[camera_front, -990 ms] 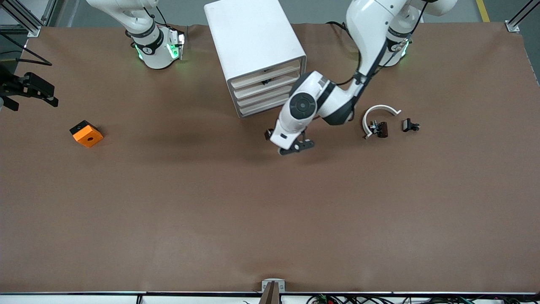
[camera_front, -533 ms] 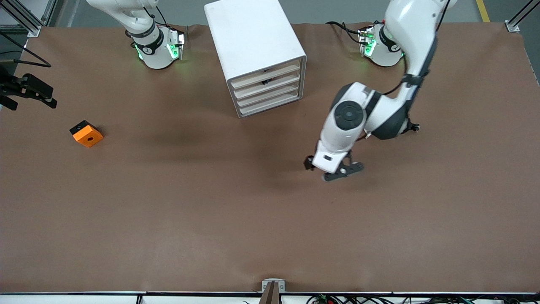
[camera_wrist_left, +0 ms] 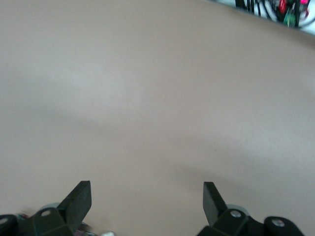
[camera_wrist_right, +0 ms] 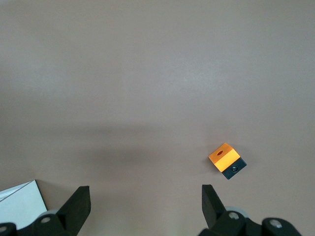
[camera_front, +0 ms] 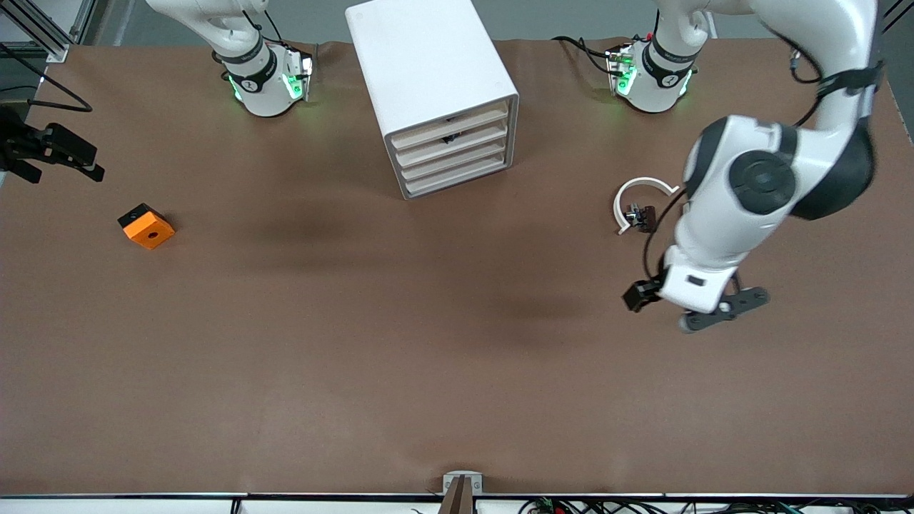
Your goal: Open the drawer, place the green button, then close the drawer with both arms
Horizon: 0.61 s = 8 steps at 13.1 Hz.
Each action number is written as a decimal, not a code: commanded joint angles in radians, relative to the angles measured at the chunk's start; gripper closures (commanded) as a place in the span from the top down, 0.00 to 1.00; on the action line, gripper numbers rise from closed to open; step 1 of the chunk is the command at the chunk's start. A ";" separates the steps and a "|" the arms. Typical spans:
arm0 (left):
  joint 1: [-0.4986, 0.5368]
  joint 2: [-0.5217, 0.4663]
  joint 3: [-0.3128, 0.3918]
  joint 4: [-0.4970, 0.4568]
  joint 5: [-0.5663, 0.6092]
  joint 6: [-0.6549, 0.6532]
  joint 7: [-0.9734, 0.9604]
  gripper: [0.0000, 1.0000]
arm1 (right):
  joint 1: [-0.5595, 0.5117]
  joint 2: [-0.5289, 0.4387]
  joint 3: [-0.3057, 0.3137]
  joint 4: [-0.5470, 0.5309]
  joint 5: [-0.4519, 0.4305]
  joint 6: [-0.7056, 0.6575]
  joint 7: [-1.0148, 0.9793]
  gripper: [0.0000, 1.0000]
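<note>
1. The left gripper [camera_wrist_left: 146, 191] has its two fingers spread wide, with nothing between them. It hangs over bare brown table [camera_front: 400, 343] toward the left arm's end.
2. Close by lie a white curved piece [camera_front: 641, 183] and a small dark part [camera_front: 640, 215] that touches it. I cannot see a green cap, so I cannot tell if this part is the button.
3. The right gripper [camera_wrist_right: 145, 192] is spread and empty too. It waits over the table's other end, near the orange cube [camera_front: 146, 225].
4. The drawer [camera_front: 457, 183] is the lowest one in the white cabinet [camera_front: 428, 64], and it looks shut.
5. My guess is that the job is done, since the drawer is shut and the left arm is drawing back.
6. Next, the left claw must keep drawing back from the shut drawer. The other claw can stay where it is.
</note>
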 commanded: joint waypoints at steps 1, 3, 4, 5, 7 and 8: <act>0.033 -0.123 -0.007 -0.016 0.013 -0.122 0.134 1.00 | 0.000 -0.039 0.000 -0.043 0.009 0.020 0.019 1.00; 0.093 -0.215 -0.007 -0.022 -0.001 -0.221 0.253 1.00 | -0.001 -0.037 0.001 -0.040 0.009 0.020 0.019 1.00; 0.108 -0.250 -0.007 -0.023 -0.013 -0.270 0.340 1.00 | 0.000 -0.037 0.001 -0.038 0.009 0.020 0.019 1.00; 0.119 -0.284 -0.007 -0.032 -0.018 -0.311 0.401 1.00 | -0.001 -0.037 0.001 -0.037 0.009 0.021 0.019 1.00; 0.163 -0.374 -0.007 -0.090 -0.084 -0.322 0.495 1.00 | -0.003 -0.036 0.001 -0.037 0.009 0.023 0.019 1.00; 0.173 -0.417 -0.005 -0.123 -0.105 -0.322 0.556 1.00 | -0.003 -0.036 0.001 -0.035 0.009 0.023 0.019 1.00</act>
